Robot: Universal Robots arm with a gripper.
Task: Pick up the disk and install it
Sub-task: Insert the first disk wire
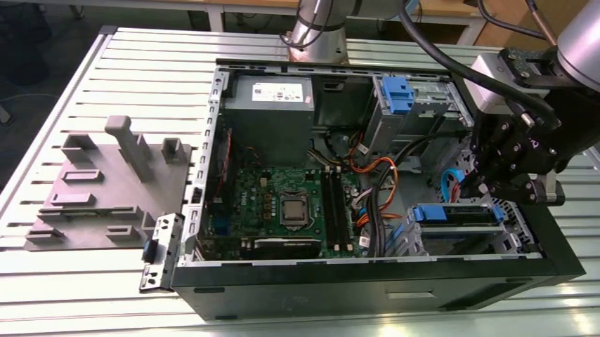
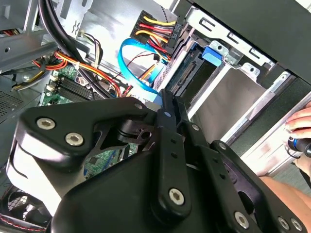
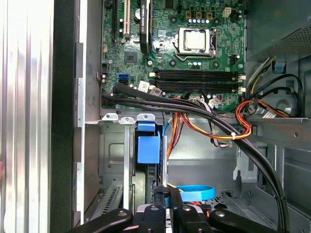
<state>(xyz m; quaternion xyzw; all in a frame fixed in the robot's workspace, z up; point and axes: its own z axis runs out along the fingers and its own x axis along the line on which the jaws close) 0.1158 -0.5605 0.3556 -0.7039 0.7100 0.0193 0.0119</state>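
The disk [image 1: 457,214], silver-grey with blue side rails, lies in the drive bay at the corner of the open computer case [image 1: 375,270] on the exterior view's right. My gripper [image 1: 480,189] hangs just over the disk's end. In the second wrist view the black fingers [image 2: 165,109] lie together, shut, with the gripper [image 2: 167,99] pointing at the disk's connector edge [image 2: 184,80]. The first wrist view shows the disk [image 3: 148,150] edge-on in its slot, straight ahead of the gripper [image 3: 167,196].
Orange and black cables [image 1: 375,175] and a blue flat cable [image 2: 133,63] run close by the bay. Motherboard [image 1: 281,203], grey power supply [image 1: 272,95] and blue latch cage [image 1: 398,95] sit inside. A grey fixture [image 1: 103,189] lies outside. A person's hand [image 2: 301,131] rests outside the case.
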